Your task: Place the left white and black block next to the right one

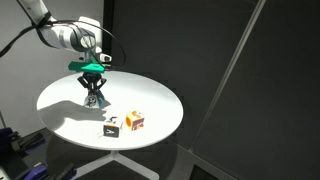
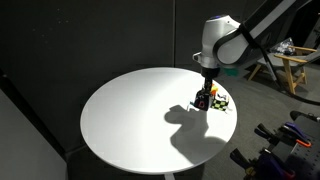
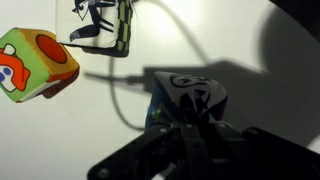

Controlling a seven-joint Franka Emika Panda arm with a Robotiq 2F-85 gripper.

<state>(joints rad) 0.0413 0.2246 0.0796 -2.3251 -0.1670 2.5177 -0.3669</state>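
My gripper [image 1: 93, 99] is over the round white table [image 1: 60, 95] and is shut on the left white and black block [image 3: 186, 98]. The block's white face with a black drawing and a blue side show between the dark fingers in the wrist view. The right one [image 1: 112, 127], with a white top and a black side bearing a white mark, sits near the table's front edge, apart from my gripper. It also shows at the top of the wrist view [image 3: 105, 30]. I cannot tell whether the held block touches the table.
An orange, red and yellow cube [image 1: 134, 121] sits right beside the right one and shows at the wrist view's left edge [image 3: 35, 65]. In an exterior view my gripper [image 2: 205, 98] stands just in front of the cubes [image 2: 220, 101]. A wooden frame [image 2: 285, 65] stands beyond the table.
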